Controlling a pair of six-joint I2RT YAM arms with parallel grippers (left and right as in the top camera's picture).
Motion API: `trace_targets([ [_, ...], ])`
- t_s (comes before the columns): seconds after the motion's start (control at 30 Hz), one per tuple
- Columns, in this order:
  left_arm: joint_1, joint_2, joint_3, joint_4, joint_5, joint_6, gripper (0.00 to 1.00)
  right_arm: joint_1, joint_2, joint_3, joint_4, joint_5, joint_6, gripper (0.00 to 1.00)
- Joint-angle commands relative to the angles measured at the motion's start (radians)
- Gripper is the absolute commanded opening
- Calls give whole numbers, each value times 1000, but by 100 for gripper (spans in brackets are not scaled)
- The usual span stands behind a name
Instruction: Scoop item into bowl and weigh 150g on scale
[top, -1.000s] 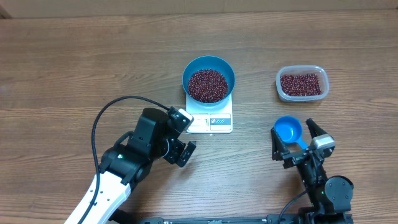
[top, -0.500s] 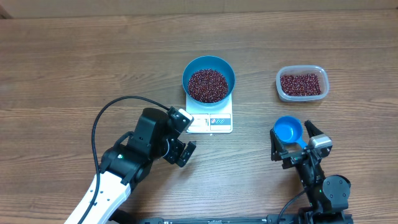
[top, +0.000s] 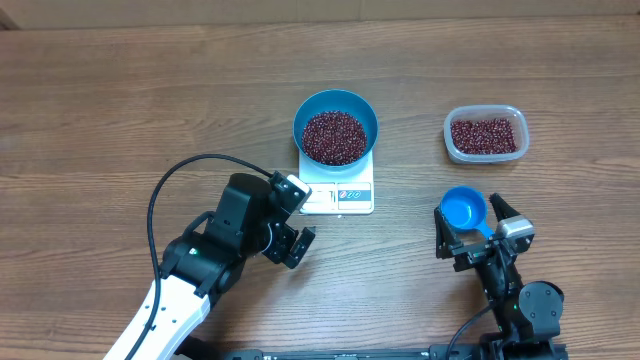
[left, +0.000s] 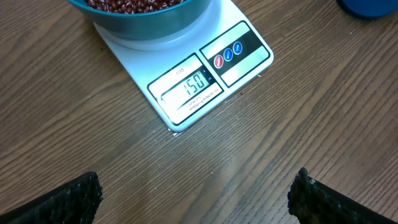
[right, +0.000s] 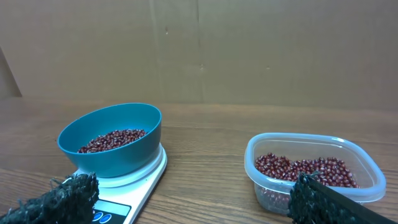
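Note:
The blue bowl (top: 335, 108) stands on the white scale (top: 338, 197) and holds a heap of dark red beans (top: 334, 137). In the left wrist view the scale (left: 239, 46) shows 150 on its display, with the bowl (left: 149, 17) at the top edge. My left gripper (top: 303, 218) hovers open just left of the scale's front, with only bare wood between its fingertips (left: 78, 194). My right gripper (top: 473, 224) is open near the front right, holding nothing. From the right wrist, the bowl (right: 112, 146) and scale (right: 140, 183) sit ahead on the left.
A clear plastic tub (top: 484, 134) with more beans sits at the back right, also seen from the right wrist as the tub (right: 311, 163). A small blue scoop (top: 464, 209) lies on the table just ahead of the right gripper. A cardboard wall (right: 199, 50) backs the table.

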Motion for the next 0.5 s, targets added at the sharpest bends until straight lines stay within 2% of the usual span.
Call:
trace_targets([
  [0.0,-2,5,-1,2,-7,-17,100,6,-12,-11,6,10,-5,100],
  [0.47,0,-30,-7,-29,-27,-13,99,6,-12,-11,6,10,-5,100],
])
